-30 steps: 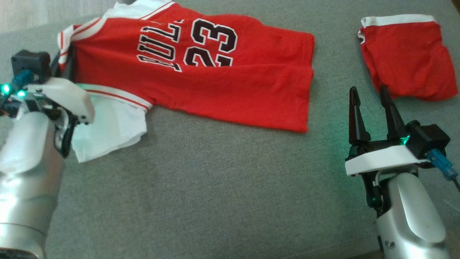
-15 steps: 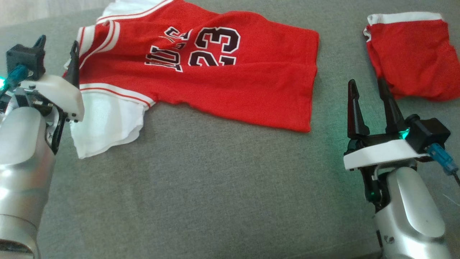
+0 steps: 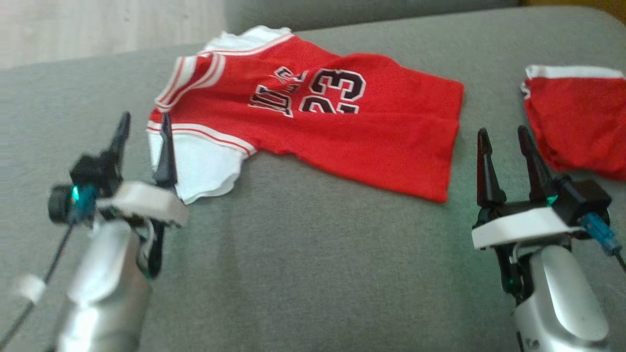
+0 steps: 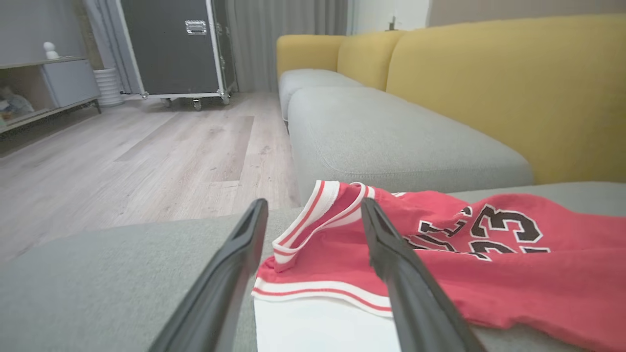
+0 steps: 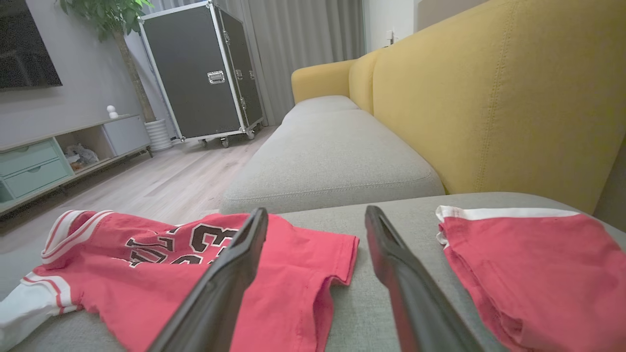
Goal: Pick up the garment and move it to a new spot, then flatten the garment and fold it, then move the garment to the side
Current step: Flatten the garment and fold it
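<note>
Left forearm (image 3: 105, 288) is blurred in the head view and cut by the bottom edge, with a dark cable (image 3: 36, 298) trailing off its wrist. Left gripper (image 3: 146, 116) is raised and tilted slightly right, fingers spread wide. Its inner finger (image 3: 165, 151) overlaps the white sleeve (image 3: 205, 166) in the head view and crosses the red cloth in the left wrist view, so contact cannot be told from either. The jersey (image 3: 352, 137) lies flat on the gray seat cushion (image 3: 313, 264), toward its far edge, collar end nearest the left gripper and hem end pointing right. The "23" reads clearly. The lettering beside it is creased and only partly legible. In the left wrist view the white sleeve runs off the bottom edge. Wooden floor (image 4: 146, 146) lies beyond the cushion's left edge, and a yellow backrest (image 4: 513, 88) rises behind. A broad stretch of bare cushion lies on the near side of the jersey, between the two arms. Right gripper (image 3: 503, 131) is upright, fingers apart, just beside the jersey's hem corner without touching it. It stands before the strip of cushion that separates the hem from the red shorts (image 3: 577, 132). The right arm's silver forearm (image 3: 557, 303) rises from the lower right corner. The shorts are cut off by the right edge of the head view, white waistband at the far side.
</note>
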Robot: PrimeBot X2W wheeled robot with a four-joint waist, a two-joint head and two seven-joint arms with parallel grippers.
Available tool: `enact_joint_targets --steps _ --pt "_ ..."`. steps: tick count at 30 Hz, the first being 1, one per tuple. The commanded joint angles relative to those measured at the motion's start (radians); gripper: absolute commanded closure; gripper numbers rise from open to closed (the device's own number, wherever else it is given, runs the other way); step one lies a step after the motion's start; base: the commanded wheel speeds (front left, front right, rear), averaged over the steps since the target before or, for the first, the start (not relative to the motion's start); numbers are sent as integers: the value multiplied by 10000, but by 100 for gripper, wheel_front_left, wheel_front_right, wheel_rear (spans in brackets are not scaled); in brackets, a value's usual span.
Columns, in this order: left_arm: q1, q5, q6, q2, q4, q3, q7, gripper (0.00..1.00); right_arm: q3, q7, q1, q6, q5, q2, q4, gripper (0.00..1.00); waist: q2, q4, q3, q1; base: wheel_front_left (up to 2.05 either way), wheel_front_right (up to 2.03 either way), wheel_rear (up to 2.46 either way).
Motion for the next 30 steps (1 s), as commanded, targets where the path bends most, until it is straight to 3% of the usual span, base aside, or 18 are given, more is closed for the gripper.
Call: enact_joint_targets --steps 1,9,16,26,30 --pt "215 -34 114 149 -762 549 -105 0 172 -111 -1 -9 -149 -1 -358 0 0 401 -393 1 0 0 0" --pt "2731 151 389 -901 -3140 1493 -109 0 40 -111 393 -9 -264 -1 -308 0 0 889 -738 1 0 0 0" --pt "3377 618 193 -1261 -3687 1819 -109 0 204 -111 398 -9 -303 -1 -369 0 0 988 -540 1 0 0 0" --pt "2317 828 -153 -1008 -1546 1663 616 0 492 -111 172 -9 -279 -1 -393 0 0 604 -99 1 0 0 0" --pt "1642 787 -26 -857 -649 1741 994 0 535 -111 59 -9 -272 -1 -430 0 0 349 186 1 0 0 0"
